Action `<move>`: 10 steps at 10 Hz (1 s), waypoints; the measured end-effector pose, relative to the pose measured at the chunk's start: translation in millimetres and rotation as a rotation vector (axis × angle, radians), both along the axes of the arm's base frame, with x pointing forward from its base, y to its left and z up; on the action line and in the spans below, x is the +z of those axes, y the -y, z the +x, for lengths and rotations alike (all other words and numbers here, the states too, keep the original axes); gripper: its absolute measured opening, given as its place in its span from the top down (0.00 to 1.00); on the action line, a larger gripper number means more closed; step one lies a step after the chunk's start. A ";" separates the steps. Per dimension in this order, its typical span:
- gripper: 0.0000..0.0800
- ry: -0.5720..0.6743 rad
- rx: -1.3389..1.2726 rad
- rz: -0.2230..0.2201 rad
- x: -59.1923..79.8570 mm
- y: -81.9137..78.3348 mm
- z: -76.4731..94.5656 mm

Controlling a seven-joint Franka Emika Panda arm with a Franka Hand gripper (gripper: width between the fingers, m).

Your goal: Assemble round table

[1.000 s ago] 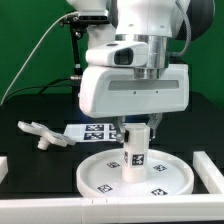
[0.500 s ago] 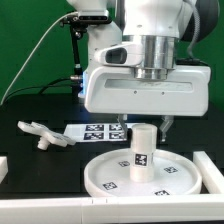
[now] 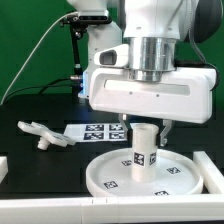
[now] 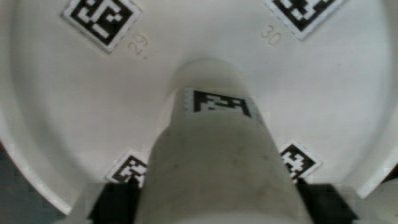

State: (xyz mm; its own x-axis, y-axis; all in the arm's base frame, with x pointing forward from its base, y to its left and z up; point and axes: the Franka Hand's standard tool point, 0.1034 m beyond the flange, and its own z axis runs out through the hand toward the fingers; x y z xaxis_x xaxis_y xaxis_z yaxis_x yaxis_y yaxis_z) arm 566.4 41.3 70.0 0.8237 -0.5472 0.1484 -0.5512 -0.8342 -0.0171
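Note:
The white round disc point(image 3: 100, 178) lies on the black table at the front centre. The short cylindrical leg point(image 3: 143, 152) stands upright on its centre, tag facing forward. My gripper point(image 3: 143, 128) comes down from above and is shut on the leg's top. In the wrist view the leg point(image 4: 222, 150) fills the space between my dark fingers point(image 4: 121, 200), touching both, and the gripper point(image 4: 214, 200) looks down at the disc point(image 4: 196, 40) below. The small branched foot piece point(image 3: 38, 133) lies apart on the table at the exterior view's left.
The marker board point(image 3: 95, 131) lies flat behind the disc. White rails line the front edge point(image 3: 60, 205) and the right side point(image 3: 212, 168) of the work area. The arm's large white body hangs over the disc.
The gripper and arm body have shifted toward the exterior view's right and turned to face more squarely. The leg and disc moved right with them. The gripper and leg have kept turning over the last half second.

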 end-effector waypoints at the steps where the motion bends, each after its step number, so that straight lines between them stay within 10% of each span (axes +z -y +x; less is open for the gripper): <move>1: 0.48 0.007 -0.127 0.020 -1.8 0.8 -0.3; 7: 0.48 0.018 -0.321 0.061 -3.5 3.8 -0.7; 10: 0.48 0.035 -0.801 0.173 -5.1 3.9 -3.2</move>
State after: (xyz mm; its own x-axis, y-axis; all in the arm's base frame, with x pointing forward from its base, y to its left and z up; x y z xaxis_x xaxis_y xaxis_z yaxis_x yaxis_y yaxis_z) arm 563.2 37.4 64.9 0.1697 -0.9851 0.0265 -0.9754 -0.1717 -0.1381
